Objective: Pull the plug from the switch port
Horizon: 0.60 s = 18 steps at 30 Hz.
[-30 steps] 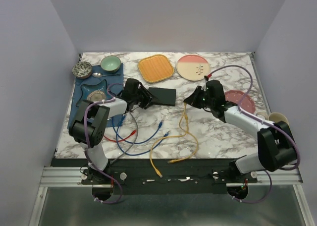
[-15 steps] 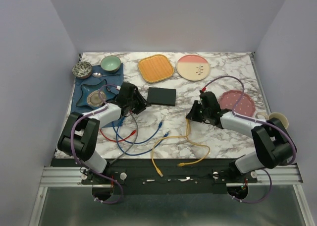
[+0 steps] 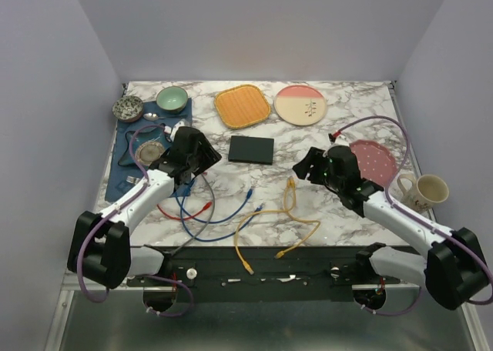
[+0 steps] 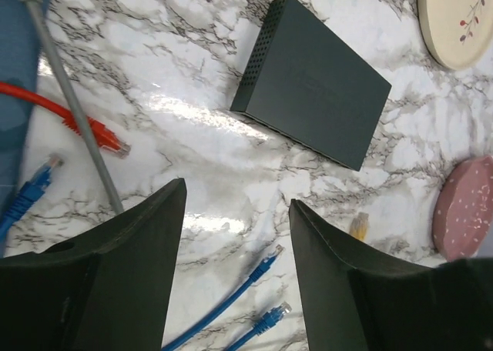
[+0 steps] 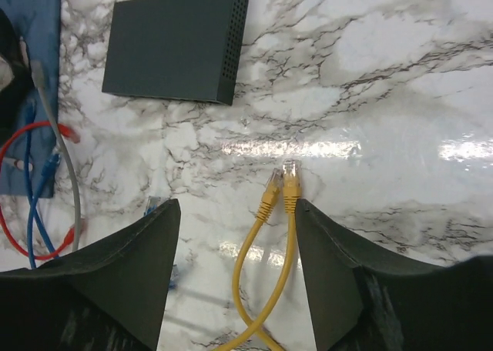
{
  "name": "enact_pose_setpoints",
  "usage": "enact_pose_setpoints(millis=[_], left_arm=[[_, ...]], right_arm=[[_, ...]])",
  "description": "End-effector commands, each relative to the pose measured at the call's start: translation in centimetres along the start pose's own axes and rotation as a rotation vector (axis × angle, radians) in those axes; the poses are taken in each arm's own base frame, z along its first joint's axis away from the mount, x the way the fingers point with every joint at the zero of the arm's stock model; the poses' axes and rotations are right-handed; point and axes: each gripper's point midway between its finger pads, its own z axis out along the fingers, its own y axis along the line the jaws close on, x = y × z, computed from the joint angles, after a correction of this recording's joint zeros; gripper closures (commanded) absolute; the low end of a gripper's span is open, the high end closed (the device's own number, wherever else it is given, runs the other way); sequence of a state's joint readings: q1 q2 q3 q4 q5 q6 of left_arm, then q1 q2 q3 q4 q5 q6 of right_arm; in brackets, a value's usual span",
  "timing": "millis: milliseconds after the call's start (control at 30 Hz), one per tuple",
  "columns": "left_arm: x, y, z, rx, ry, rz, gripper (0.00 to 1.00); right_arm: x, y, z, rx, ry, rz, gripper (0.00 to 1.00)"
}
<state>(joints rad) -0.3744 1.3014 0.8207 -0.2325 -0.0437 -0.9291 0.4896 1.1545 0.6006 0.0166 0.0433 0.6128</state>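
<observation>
Both jaws now apart, farther back from the switch [image 3: 252, 148], yellow plug [image 5: 290, 168] free.

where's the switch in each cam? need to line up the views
Top external: the switch lies mid-table, just below the orange plate.
Left wrist: the switch is upper centre, turned at an angle.
Right wrist: the switch is upper left.
Shared landmark: the red cable, lower left of the switch in all three views.
</observation>
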Motion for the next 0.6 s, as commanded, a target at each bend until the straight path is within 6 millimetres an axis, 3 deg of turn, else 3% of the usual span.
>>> enact_pose_setpoints(millis=[0, 100, 200, 433, 567], left_arm=[[-0.4, 3.1, -1.3, -0.107, -0.062, 0.098, 0.35], [-0.4, 3.1, -2.6, -0.149, -0.082, 0.208, 0.36], [-0.8, 3.3, -3.4, -0.212, -0.093, 0.269, 0.36], [-1.3, 2.9, -2.7, -0.262, -0.055, 0.298, 0.36], [-2.2, 2.2, -3.0, -0.271, -0.059, 0.316, 0.32]], right_arm=[[-1.5, -1.4, -1.7, 0.048, -0.124, -0.052, 0.33], [-2.4, -0.3, -3.2, 0.009, -0.183, -0.101, 0.34], [-2.7, -1.2, -3.4, 0.053, -0.218, -0.113, 0.34], [-1.3, -1.1, -2.0, 0.065, -0.132, -0.069, 0.34], [-1.5, -1.0, -2.9, 0.044, -0.157, -0.089, 0.34]])
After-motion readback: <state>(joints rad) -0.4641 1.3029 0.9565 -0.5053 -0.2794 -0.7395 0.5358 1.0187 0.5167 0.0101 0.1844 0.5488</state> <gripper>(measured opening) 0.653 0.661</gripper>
